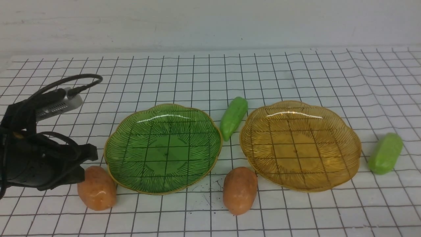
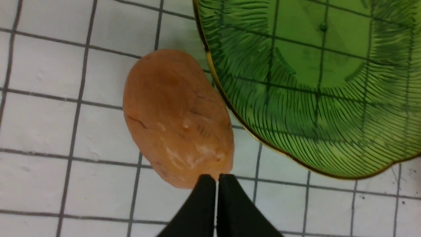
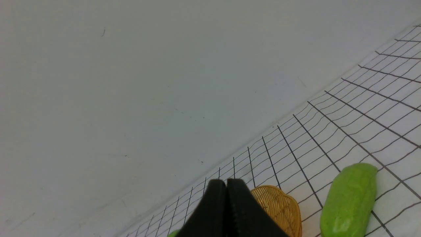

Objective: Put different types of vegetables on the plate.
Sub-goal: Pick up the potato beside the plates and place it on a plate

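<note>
**Setting.** Pale bare wall. In front of it, a tabletop (image 1: 204,72) under a white cover ruled with a black grid.

**Vegetables, 4, all on the tabletop, none plated.**
- Left potato toy (image 1: 97,188): orange-brown, lying at the near-left rim of the green plate (image 1: 162,148).
- Middle potato toy (image 1: 240,190): near edge, in front of the gap between the 2 plates.
- Centre cucumber toy (image 1: 233,118): light green, in that gap, farther back.
- Right cucumber toy (image 1: 385,153): just beside the amber plate (image 1: 300,144), on its right.

**Plates, 2.** Ribbed and translucent, side by side, both empty.

**Left pincer** (image 2: 216,179): jaws together, holding nothing, tips still well above the left potato toy. There is no contact.

**Right pincer** (image 3: 226,182): jaws together, empty, facing the wall, outside the front view.

**Step, as judged.** First pick, at the approach stage.

**Next move.** The left jaws need to part wide enough to span the potato's narrow width. They would then settle over it, clamp, and lift it clear of the raised rim.
</note>
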Available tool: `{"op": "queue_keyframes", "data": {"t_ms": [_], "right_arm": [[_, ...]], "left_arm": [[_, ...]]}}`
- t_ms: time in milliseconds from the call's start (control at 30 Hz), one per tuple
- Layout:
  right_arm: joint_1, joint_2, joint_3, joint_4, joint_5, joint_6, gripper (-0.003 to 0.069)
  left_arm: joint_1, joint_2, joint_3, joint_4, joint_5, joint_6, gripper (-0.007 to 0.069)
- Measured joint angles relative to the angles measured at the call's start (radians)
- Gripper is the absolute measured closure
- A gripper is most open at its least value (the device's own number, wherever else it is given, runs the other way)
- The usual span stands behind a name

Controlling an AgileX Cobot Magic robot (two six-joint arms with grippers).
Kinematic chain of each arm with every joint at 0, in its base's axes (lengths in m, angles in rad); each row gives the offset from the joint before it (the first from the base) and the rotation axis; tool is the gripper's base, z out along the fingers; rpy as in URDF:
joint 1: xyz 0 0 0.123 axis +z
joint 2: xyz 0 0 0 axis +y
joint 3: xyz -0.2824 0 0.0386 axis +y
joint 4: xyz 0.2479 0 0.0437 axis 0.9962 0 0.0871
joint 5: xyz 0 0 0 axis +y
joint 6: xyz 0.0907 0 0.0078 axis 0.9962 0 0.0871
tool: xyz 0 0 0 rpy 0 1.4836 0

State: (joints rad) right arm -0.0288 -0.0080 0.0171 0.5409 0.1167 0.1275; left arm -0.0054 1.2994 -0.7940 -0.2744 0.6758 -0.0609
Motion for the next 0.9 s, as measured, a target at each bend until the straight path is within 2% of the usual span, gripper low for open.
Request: {"op": "queue_keyframes", "data": {"t_ms": [67, 100, 233, 333, 367, 533, 600, 633, 667, 767, 900], "right_arm": [[0.008, 0.000, -0.036, -0.004, 0.089, -0.018, 0.0673], [0.011, 0.001, -0.090, -0.019, 0.167, -0.055, 0.0673], [0.015, 0.063, -0.223, -0.047, 0.277, -0.173, 0.0673], [0.015, 0.131, -0.290, -0.053, 0.340, -0.245, 0.0673], [0.015, 0.153, -0.310, -0.054, 0.361, -0.273, 0.0673], [0.015, 0.218, -0.331, -0.052, 0.410, -0.329, 0.0673], [0.015, 0.228, -0.332, -0.038, 0.415, -0.353, 0.0673], [0.015, 0.228, -0.332, -0.038, 0.414, -0.354, 0.0673], [0.015, 0.229, -0.333, -0.034, 0.408, -0.360, 0.0673], [0.015, 0.229, -0.333, -0.031, 0.386, -0.364, 0.0673], [0.015, 0.229, -0.333, -0.031, 0.377, -0.367, 0.0673]], "left_arm": [[0.000, 0.024, -0.001, 0.000, -0.028, 0.000, 0.0627], [0.000, 0.050, -0.001, 0.000, -0.060, 0.000, 0.0609], [0.000, 0.093, -0.001, 0.000, -0.117, 0.000, 0.0532], [0.000, 0.118, -0.002, -0.003, -0.148, 0.000, 0.0432], [0.000, 0.129, -0.003, -0.011, -0.160, 0.000, 0.0378], [0.000, 0.161, -0.003, -0.031, -0.182, -0.003, 0.0199], [0.000, 0.195, -0.003, -0.045, -0.207, -0.003, 0.0088], [0.000, 0.198, -0.003, -0.046, -0.209, -0.003, 0.0081], [0.000, 0.218, -0.003, -0.051, -0.213, -0.003, 0.0043], [0.000, 0.261, -0.003, -0.052, -0.213, -0.003, 0.0008], [0.000, 0.295, -0.004, -0.056, -0.202, -0.003, 0.0027]]}}
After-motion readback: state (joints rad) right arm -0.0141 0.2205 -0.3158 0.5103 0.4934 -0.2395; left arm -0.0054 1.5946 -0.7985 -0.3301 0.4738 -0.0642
